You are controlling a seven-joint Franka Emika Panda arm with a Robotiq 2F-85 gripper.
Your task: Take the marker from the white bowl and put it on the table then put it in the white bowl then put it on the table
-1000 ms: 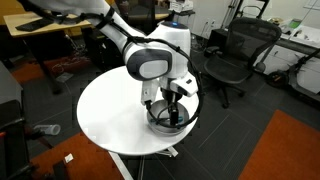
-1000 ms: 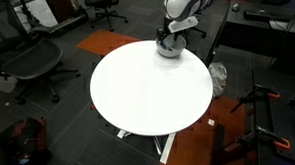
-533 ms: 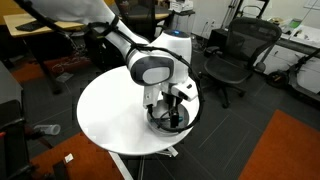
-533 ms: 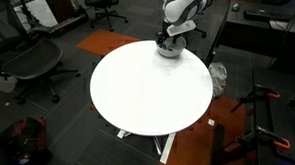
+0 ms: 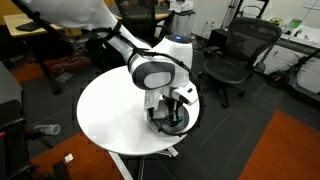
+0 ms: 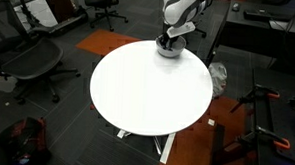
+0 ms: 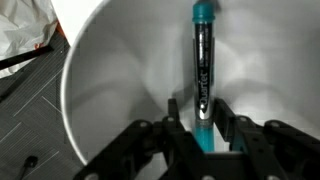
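Inside the white bowl [image 7: 120, 100] near the table [image 6: 147, 88] edge, the marker [image 7: 203, 70] lies between the gripper [image 7: 203, 125] fingers, not yet pinched or lifted, so every placing on the table remains outstanding.

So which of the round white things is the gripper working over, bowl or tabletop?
The shallow white bowl at the round white table's edge; the gripper straddles the teal marker inside it.

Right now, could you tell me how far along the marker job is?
Nothing looks finished: the marker lies inside the white bowl. In hand: the gripper is down in the bowl, its fingers either side of the marker's lower end. Left: lifting it onto the table, returning it, then tabling it again.
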